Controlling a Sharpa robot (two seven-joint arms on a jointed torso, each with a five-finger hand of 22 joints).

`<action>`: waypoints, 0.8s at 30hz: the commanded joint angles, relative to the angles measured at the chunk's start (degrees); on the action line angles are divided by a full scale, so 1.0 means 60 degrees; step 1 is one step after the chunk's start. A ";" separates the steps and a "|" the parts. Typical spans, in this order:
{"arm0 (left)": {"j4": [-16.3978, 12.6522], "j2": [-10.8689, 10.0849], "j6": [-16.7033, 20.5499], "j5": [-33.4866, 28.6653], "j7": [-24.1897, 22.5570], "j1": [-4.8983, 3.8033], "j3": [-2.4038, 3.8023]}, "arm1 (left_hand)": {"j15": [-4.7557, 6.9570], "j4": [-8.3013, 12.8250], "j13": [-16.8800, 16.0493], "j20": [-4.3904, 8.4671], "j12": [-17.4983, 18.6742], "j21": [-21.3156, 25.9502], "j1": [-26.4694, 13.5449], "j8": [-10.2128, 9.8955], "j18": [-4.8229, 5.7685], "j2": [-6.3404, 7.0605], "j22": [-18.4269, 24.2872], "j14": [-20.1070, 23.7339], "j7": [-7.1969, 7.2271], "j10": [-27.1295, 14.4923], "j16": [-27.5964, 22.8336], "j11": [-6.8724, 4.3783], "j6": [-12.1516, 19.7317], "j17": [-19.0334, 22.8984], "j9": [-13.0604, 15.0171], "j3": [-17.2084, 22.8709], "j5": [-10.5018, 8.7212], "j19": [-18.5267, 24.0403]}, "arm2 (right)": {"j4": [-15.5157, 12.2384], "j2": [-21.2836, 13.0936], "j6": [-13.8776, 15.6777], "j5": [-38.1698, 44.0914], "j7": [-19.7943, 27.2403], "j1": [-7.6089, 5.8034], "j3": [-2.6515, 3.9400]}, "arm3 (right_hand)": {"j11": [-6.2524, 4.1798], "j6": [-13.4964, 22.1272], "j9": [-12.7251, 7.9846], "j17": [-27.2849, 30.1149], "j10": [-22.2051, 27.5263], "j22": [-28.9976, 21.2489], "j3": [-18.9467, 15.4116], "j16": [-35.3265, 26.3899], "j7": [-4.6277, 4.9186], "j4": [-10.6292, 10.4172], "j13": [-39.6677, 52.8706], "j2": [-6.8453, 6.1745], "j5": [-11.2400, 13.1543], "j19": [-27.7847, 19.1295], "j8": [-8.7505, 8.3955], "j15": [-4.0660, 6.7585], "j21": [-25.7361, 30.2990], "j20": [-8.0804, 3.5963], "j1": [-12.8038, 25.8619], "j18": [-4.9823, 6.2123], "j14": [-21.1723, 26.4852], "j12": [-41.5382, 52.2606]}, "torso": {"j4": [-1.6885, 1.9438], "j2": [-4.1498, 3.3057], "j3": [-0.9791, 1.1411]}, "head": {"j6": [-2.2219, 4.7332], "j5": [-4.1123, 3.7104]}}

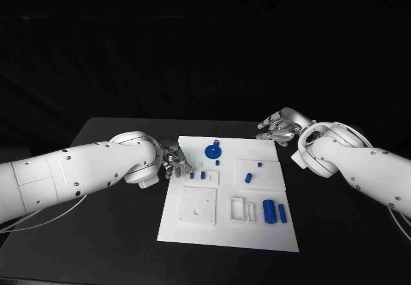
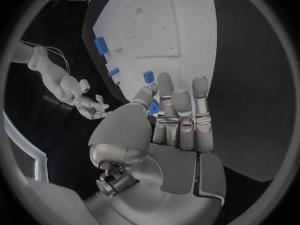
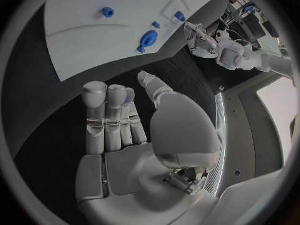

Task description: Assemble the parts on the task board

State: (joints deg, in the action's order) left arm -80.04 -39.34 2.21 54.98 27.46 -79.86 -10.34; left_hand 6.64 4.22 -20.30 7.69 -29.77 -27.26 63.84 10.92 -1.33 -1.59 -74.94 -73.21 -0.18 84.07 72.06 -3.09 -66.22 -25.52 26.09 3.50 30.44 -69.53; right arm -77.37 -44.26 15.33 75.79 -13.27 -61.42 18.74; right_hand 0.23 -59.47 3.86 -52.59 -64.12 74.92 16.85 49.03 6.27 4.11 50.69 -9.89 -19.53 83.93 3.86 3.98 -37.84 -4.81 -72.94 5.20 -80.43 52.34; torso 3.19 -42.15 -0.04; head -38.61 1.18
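Your task board (image 1: 224, 225) lies at the frame's centre on the black counter (image 1: 103, 237). The left hand (image 1: 176, 163) sits at the board's left edge, centre-left of the frame, fingers together but straight, nothing held, just beside a small blue part (image 1: 202, 175). The right hand (image 1: 275, 128) hovers at the board's upper right corner, fingers loosely extended, empty. You'll find a round blue part (image 1: 212, 151) near the board's top and two blue cylinders (image 1: 275, 211) at lower right.
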 commanded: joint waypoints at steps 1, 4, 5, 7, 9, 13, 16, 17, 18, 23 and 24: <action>0.0018 -0.0017 0.0195 -0.0242 0.0014 -0.0012 0.0085 | -0.0004 -0.0415 0.0017 0.0004 0.0082 0.0138 0.0218 -0.0101 0.0126 0.0171 -0.0132 0.0013 -0.0039 -0.0079 -0.0155 -0.0061 0.0004 0.0065 -0.0077 -0.0062 -0.0154 -0.0088 | -0.0008 -0.0006 -0.0101 0.0011 0.0091 0.0008 0.0004 | -0.0035 -0.0063 -0.0011 -0.0003 -0.0016 0.0740 0.0008 -0.0059 -0.0002 -0.0005 -0.0007 -0.0025 -0.0045 0.0262 -0.0046 -0.0001 0.0036 -0.0034 0.0088 0.0067 -0.0073 0.0007 | -0.0009 0.0002 0.0001 | 0.0019 -0.0003; 0.0028 -0.0040 0.0450 -0.0326 -0.0114 -0.0020 0.0171 | -0.0117 -0.0724 0.0134 -0.0095 0.0273 0.0394 0.0321 -0.0414 0.0086 0.0228 -0.0037 0.0076 -0.0263 -0.0270 -0.0488 0.0037 0.0324 0.0258 -0.0704 -0.0246 -0.1176 -0.0027 | -0.0009 -0.0009 -0.0096 0.0011 0.0093 0.0008 0.0004 | -0.0035 -0.0063 -0.0011 -0.0003 -0.0016 0.0740 0.0008 -0.0059 -0.0002 -0.0005 -0.0007 -0.0025 -0.0045 0.0262 -0.0046 -0.0001 0.0036 -0.0034 0.0088 0.0067 -0.0073 0.0007 | -0.0005 0.0005 0.0007 | 0.0026 -0.0005; 0.0026 -0.0048 0.0572 -0.0349 -0.0196 -0.0028 0.0205 | -0.0156 -0.0794 0.0173 -0.0124 0.0334 0.0474 0.0326 -0.0514 0.0080 0.0310 -0.0009 0.0123 -0.0341 -0.0336 -0.0575 0.0075 0.0422 0.0303 -0.0925 -0.0342 -0.1637 0.0000 | -0.0010 -0.0010 -0.0095 0.0011 0.0094 0.0008 0.0004 | -0.0035 -0.0063 -0.0011 -0.0003 -0.0016 0.0740 0.0008 -0.0059 -0.0002 -0.0005 -0.0007 -0.0025 -0.0045 0.0262 -0.0046 -0.0001 0.0036 -0.0034 0.0088 0.0067 -0.0073 0.0007 | -0.0003 0.0004 0.0012 | 0.0041 -0.0016; 0.0017 -0.0053 0.0801 -0.0375 -0.0404 -0.0050 0.0248 | -0.0262 -0.0927 0.0401 -0.0232 0.0598 0.0755 0.0461 -0.0674 0.0055 0.0560 0.0122 0.0271 -0.0497 -0.0529 -0.0897 0.0202 0.0586 0.0471 -0.1498 -0.0535 -0.2629 0.0100 | -0.0011 -0.0008 -0.0091 0.0011 0.0097 0.0009 0.0004 | -0.0035 -0.0060 -0.0012 -0.0003 -0.0015 0.0741 -0.0001 -0.0060 -0.0001 -0.0001 -0.0008 -0.0025 -0.0048 0.0262 -0.0046 -0.0002 0.0033 -0.0033 0.0091 0.0066 -0.0073 0.0006 | -0.0006 0.0003 0.0016 | 0.0057 -0.0024; 0.0004 -0.0047 0.1143 -0.0386 -0.0827 -0.0079 0.0283 | -0.0475 -0.0963 0.0951 -0.0432 0.1153 0.1332 0.0853 -0.0687 0.0066 0.0663 0.0454 0.0676 -0.0635 -0.0885 -0.1539 0.0364 0.0689 0.0780 -0.2010 -0.0564 -0.3064 0.0426 | -0.0008 -0.0005 -0.0080 0.0011 0.0105 0.0009 0.0004 | -0.0035 -0.0056 -0.0012 -0.0002 -0.0015 0.0741 -0.0010 -0.0062 0.0000 0.0003 -0.0008 -0.0025 -0.0050 0.0261 -0.0046 -0.0002 0.0031 -0.0033 0.0095 0.0066 -0.0072 0.0004 | -0.0013 0.0005 0.0018 | 0.0074 -0.0034; 0.0021 0.0035 0.1743 -0.0175 -0.2078 -0.0112 0.0313 | -0.0969 -0.0445 0.2555 -0.0878 0.2760 0.2745 0.2276 -0.0784 0.0045 0.0428 0.1503 0.1527 -0.0963 -0.1824 -0.3472 0.0840 0.0879 0.1753 -0.3042 -0.0220 -0.2874 0.0996 | -0.0003 -0.0007 -0.0045 0.0006 0.0131 0.0009 0.0004 | -0.0035 -0.0056 -0.0012 -0.0002 -0.0015 0.0741 -0.0010 -0.0062 0.0000 0.0003 -0.0008 -0.0025 -0.0050 0.0261 -0.0046 -0.0002 0.0031 -0.0033 0.0095 0.0066 -0.0072 0.0004 | -0.0011 0.0008 0.0010 | 0.0138 -0.0070; 0.0064 0.0144 0.2046 0.0143 -0.2859 -0.0121 0.0305 | -0.1116 -0.0026 0.2808 -0.1056 0.3567 0.3307 0.2888 -0.0815 -0.0097 0.0432 0.1978 0.1420 -0.1038 -0.1927 -0.4536 0.1013 0.0647 0.2351 -0.3552 0.0006 -0.2926 0.0995 | -0.0002 -0.0010 0.0002 -0.0001 0.0160 0.0009 0.0004 | -0.0037 -0.0065 -0.0011 0.0000 -0.0008 0.0735 -0.0006 -0.0066 -0.0001 0.0004 -0.0013 -0.0021 -0.0052 0.0257 -0.0045 -0.0004 0.0061 -0.0033 0.0095 0.0069 -0.0068 -0.0004 | 0.0004 0.0009 0.0013 | 0.0152 -0.0084; 0.0099 0.0210 0.2162 0.0319 -0.3193 -0.0123 0.0297 | -0.1185 0.0172 0.2811 -0.1079 0.3789 0.3402 0.3147 -0.0868 -0.0120 0.0437 0.1997 0.1550 -0.1062 -0.2078 -0.4831 0.1099 0.0623 0.2490 -0.3645 0.0137 -0.2962 0.1091 | -0.0003 -0.0010 0.0028 -0.0004 0.0175 0.0009 0.0004 | -0.0037 -0.0065 -0.0011 0.0000 -0.0008 0.0735 -0.0006 -0.0066 -0.0001 0.0004 -0.0013 -0.0021 -0.0052 0.0257 -0.0045 -0.0004 0.0061 -0.0033 0.0095 0.0069 -0.0068 -0.0004 | 0.0014 0.0009 0.0012 | 0.0156 -0.0093; 0.0148 0.0285 0.2269 0.0501 -0.3496 -0.0125 0.0288 | -0.1212 0.0381 0.2803 -0.1129 0.4156 0.3419 0.3229 -0.1026 -0.0209 0.0436 0.1828 0.1311 -0.1055 -0.2072 -0.5244 0.1169 0.0505 0.2697 -0.3736 0.0293 -0.2975 0.1120 | -0.0003 -0.0008 0.0057 -0.0007 0.0190 0.0009 0.0004 | -0.0037 -0.0065 -0.0011 0.0000 -0.0008 0.0735 -0.0006 -0.0066 -0.0001 0.0004 -0.0013 -0.0021 -0.0052 0.0257 -0.0045 -0.0004 0.0061 -0.0033 0.0095 0.0069 -0.0068 -0.0004 | 0.0013 0.0004 0.0013 | 0.0163 -0.0100; 0.0609 0.0774 0.2526 0.1478 -0.4464 -0.0127 0.0209 | -0.1207 0.0841 0.2824 -0.1155 0.4387 0.3331 0.3220 -0.1204 -0.0329 0.0549 0.1197 0.1091 -0.0999 -0.2307 -0.5584 0.1254 0.0412 0.2799 -0.3732 0.0559 -0.3149 0.1196 | -0.0001 0.0029 0.0186 -0.0032 0.0276 0.0009 0.0004 | -0.0036 -0.0056 -0.0012 0.0018 -0.0016 0.0722 0.0011 -0.0089 0.0001 0.0005 -0.0072 -0.0024 -0.0049 0.0240 -0.0046 -0.0005 0.0126 -0.0030 0.0100 0.0072 -0.0056 -0.0070 | -0.0018 -0.0011 0.0012 | 0.0220 -0.0080; 0.0721 0.0876 0.2532 0.1658 -0.4575 -0.0126 0.0183 | -0.1208 0.0946 0.2818 -0.1159 0.4373 0.3311 0.3174 -0.1218 -0.0355 0.0549 0.1009 0.1044 -0.1019 -0.2334 -0.5615 0.1264 0.0346 0.2787 -0.3739 0.0626 -0.3154 0.1190 | 0.0002 0.0039 0.0208 -0.0038 0.0293 0.0009 0.0004 | -0.0047 -0.0056 -0.0013 0.0021 -0.0047 0.0722 0.0019 -0.0090 0.0001 0.0014 -0.0156 -0.0031 -0.0045 0.0242 -0.0048 -0.0003 0.0135 -0.0033 0.0098 0.0071 -0.0057 -0.0150 | -0.0028 -0.0019 0.0015 | 0.0234 -0.0077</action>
State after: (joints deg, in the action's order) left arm -76.43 -34.72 14.24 59.01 7.64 -80.57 -9.17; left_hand -0.72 9.62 -3.43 0.81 -3.68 -7.19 83.23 3.78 -2.87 1.51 -68.44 -66.65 -6.33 70.41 38.56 4.62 -63.80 -8.78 3.74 7.13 11.80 -62.46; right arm -77.33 -44.14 15.76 75.67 -12.71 -61.40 18.73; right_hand 0.21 -59.47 3.86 -52.51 -64.14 74.91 16.85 48.77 6.27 4.11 49.89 -9.89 -19.53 83.93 3.86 3.98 -37.28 -4.81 -72.94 5.19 -80.43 51.63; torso 3.16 -42.14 0.03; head -37.41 0.62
